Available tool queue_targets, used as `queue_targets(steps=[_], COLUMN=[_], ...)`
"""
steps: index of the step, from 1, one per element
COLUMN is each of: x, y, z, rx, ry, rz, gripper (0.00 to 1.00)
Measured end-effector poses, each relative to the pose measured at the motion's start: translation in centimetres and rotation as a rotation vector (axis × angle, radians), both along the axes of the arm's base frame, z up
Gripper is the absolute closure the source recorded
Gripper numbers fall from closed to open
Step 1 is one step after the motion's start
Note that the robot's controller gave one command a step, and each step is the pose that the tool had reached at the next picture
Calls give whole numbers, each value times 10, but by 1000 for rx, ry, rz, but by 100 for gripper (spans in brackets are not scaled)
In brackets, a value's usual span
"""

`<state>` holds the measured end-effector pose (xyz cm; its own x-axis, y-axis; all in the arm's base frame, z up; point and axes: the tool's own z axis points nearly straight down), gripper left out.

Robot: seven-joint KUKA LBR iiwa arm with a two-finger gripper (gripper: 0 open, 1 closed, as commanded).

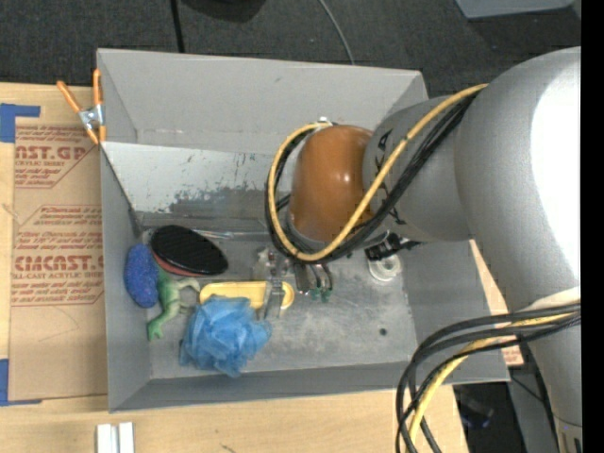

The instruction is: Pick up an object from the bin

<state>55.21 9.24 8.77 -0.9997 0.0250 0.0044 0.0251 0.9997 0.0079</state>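
Now your gripper (281, 289) sits low near the middle of the grey bin (377, 347), under the arm's orange cover (326, 182), right at the three o'clock end of a flat yellow piece (234, 294). You cannot tell how far it is open or whether it has hold of anything. A crumpled blue bag (223, 336) lies at seven o'clock from it, a green toy (166, 308) and a blue oval lump (141, 275) at nine, a black oval (189, 249) at ten, and a small white round thing (383, 270) at three.
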Motion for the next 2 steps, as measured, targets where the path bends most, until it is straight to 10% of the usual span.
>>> queue_targets(steps=[1, 2], x=[10, 0], y=[-3, -8], z=[0, 125], rx=[1, 0], ry=[-6, -3], rz=[3, 61], gripper=[100, 100])
